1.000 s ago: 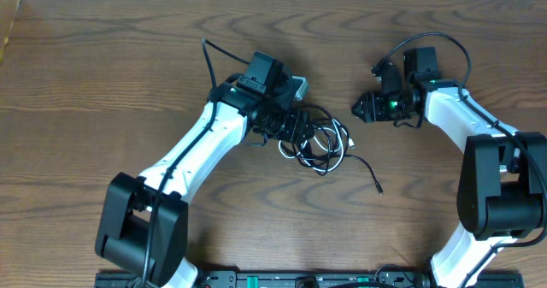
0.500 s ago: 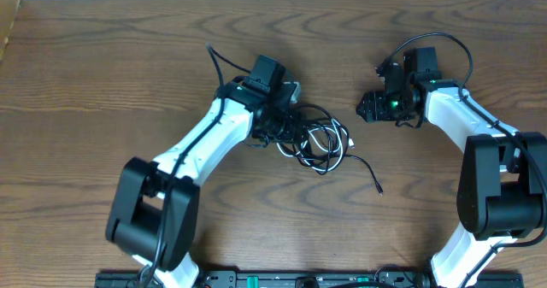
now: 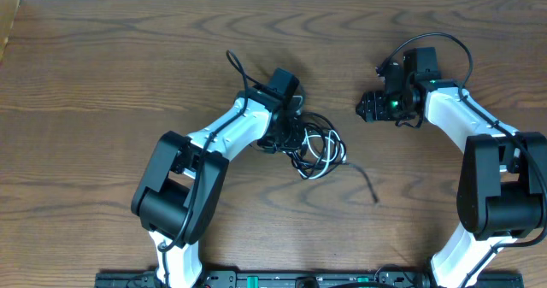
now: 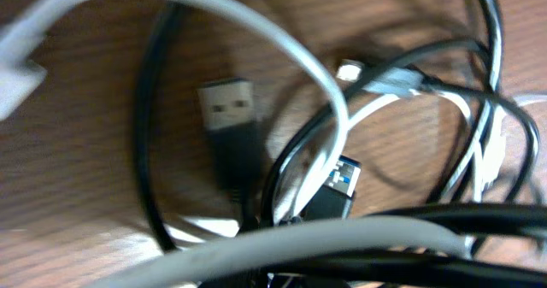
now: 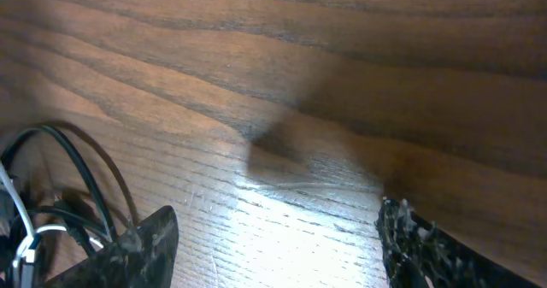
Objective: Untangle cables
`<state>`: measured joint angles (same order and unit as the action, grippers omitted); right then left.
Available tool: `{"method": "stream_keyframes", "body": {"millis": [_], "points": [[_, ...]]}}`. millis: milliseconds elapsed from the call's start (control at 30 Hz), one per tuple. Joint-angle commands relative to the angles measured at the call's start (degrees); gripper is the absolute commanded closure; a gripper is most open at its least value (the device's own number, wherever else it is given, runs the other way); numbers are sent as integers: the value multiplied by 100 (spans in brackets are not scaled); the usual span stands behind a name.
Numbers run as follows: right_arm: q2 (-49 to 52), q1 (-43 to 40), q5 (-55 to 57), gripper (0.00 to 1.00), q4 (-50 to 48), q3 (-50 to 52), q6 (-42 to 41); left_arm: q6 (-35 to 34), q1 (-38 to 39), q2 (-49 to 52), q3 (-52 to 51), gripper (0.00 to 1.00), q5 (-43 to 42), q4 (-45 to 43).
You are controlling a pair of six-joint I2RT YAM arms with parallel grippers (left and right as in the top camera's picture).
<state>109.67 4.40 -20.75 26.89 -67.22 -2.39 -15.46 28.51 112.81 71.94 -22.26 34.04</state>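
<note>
Left gripper (image 3: 287, 138) is pressed together right in the cables (image 3: 318, 148), a black-and-white knot in the middle of the table (image 3: 102, 83). Whether it's pinching a cord, I can't tell. Up close, a black USB plug (image 4: 226, 108) lies flat on the wood among the loops. The right gripper (image 5: 273, 237) hangs spread wide, holding nothing, well apart from the knot.

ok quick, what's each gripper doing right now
Left gripper: shut, down in the cables; whether it grips one cannot be told.
Right gripper: open, holding nothing.
</note>
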Motion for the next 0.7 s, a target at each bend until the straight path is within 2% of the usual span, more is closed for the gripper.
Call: {"method": "stream_keyframes", "body": {"millis": [0,367,567,667], "points": [[-70,26,31,28,-31,-17,-35,-11,-164,-293,321,93,245,17],[-70,59,26,27,-31,-17,-35,-11,-280,-1515,804,93,278,-404],[-70,68,26,25,-31,-17,-35,-13,-273,-1810,802,92,1609,-337],[-70,85,26,25,-31,-17,-35,-11,-273,-1777,800,92,1786,-205]]}}
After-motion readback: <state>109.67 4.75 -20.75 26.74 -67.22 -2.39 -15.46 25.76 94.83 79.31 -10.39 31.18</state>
